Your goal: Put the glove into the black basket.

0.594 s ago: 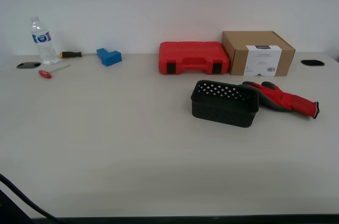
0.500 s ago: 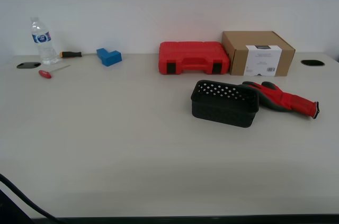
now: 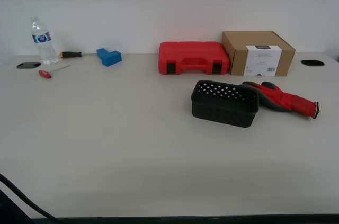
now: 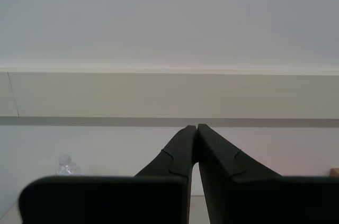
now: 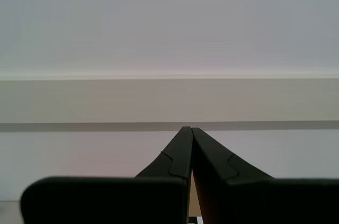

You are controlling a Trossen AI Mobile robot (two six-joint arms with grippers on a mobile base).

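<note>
The red glove (image 3: 280, 97) with dark fingertips lies flat on the table at the exterior view's right, its fingers touching the back right side of the black basket (image 3: 224, 103). The basket stands upright and is empty. Neither arm shows in the exterior view. My first gripper (image 5: 187, 130) is shut and empty, raised and pointing at the back wall. My second gripper (image 4: 195, 127) is also shut and empty, pointing at the wall, with a water bottle (image 4: 67, 165) low in its view.
A red tool case (image 3: 193, 57) and a cardboard box (image 3: 258, 53) stand behind the basket. A water bottle (image 3: 41, 41), two screwdrivers (image 3: 52, 71) and a blue block (image 3: 109, 56) lie at the back left. A dark cable (image 3: 21, 197) crosses the near left corner.
</note>
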